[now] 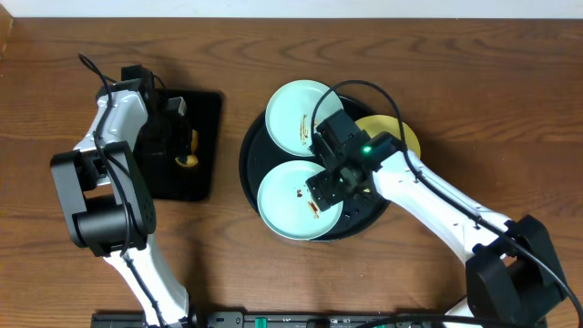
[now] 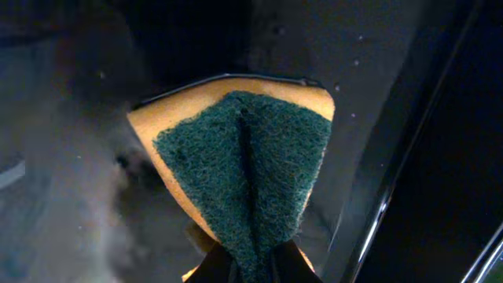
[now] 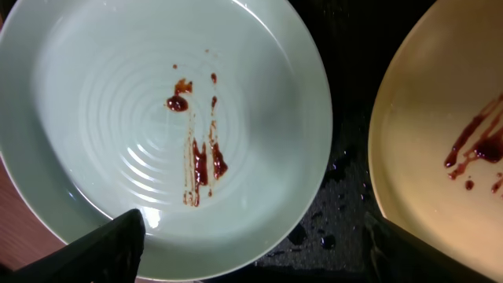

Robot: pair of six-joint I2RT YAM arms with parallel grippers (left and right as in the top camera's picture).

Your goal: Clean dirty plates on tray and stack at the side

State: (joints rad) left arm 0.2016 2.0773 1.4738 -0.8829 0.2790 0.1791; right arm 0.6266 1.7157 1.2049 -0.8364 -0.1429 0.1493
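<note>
Three plates we count on the round black tray [image 1: 250, 162], mid-frame overhead: upper mint plate [image 1: 296, 114], lower mint plate [image 1: 287, 208] and yellow plate [image 1: 407, 138], all three smeared brown. We see the right hand [image 1: 324, 193] spread wide over the lower mint plate's rim, gripping nothing. The left hand [image 2: 247, 271] is clamped on one sponge [image 2: 244, 169] over one rectangular tray [image 1: 206, 182], frame left.

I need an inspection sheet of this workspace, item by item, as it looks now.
Surface: brown wooden table, no damage seen.
Job's things: round tray holds three plates; near green plate and yellow plate carry red-brown smears; far green plate shows some from above.
Clutter: rectangular tray by the left arm; wet drops on the round tray.
Grippers: left gripper shut on sponge over the rectangular tray; right gripper open above the near green plate.
Cables: black cable loops over the round tray.
Surroundings: pale wall at the far edge.
</note>
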